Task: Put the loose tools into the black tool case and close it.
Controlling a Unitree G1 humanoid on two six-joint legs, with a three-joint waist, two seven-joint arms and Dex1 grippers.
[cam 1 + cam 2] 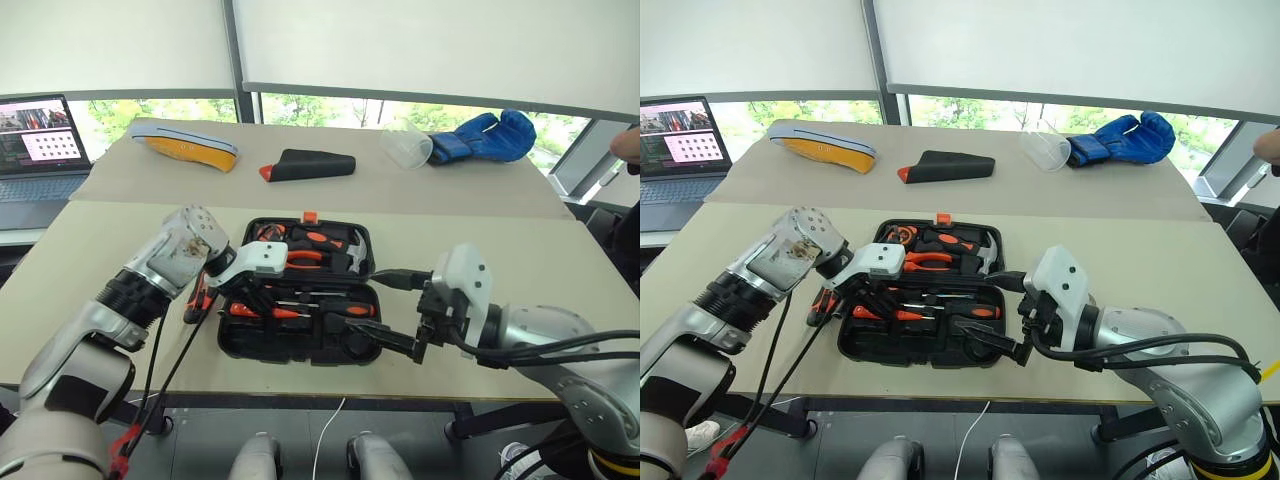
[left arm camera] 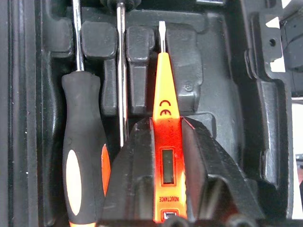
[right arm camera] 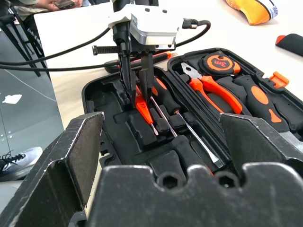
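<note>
The black tool case (image 1: pixel 300 347) lies open in the middle of the near table, with pliers (image 1: pixel 305 258), a hammer and a tape measure (image 3: pixel 220 61) in its far half. My left gripper (image 2: pixel 166 125) points down into the near half, shut on an orange tester screwdriver (image 2: pixel 165 94) whose tip rests in a moulded slot. A black-and-orange screwdriver (image 2: pixel 83 156) lies in the slot beside it. More loose screwdrivers (image 1: pixel 197 300) lie on the table just left of the case. My right gripper (image 1: pixel 380 310) hovers open and empty at the case's right end.
On the far table lie a black pouch with an orange tip (image 1: pixel 310 165), a clear plastic cup (image 1: pixel 405 145), a blue boxing glove (image 1: pixel 490 135) and an orange-and-grey insole (image 1: pixel 185 145). A laptop (image 1: pixel 35 150) stands at the far left. A person's hand (image 1: pixel 625 145) shows at the right edge.
</note>
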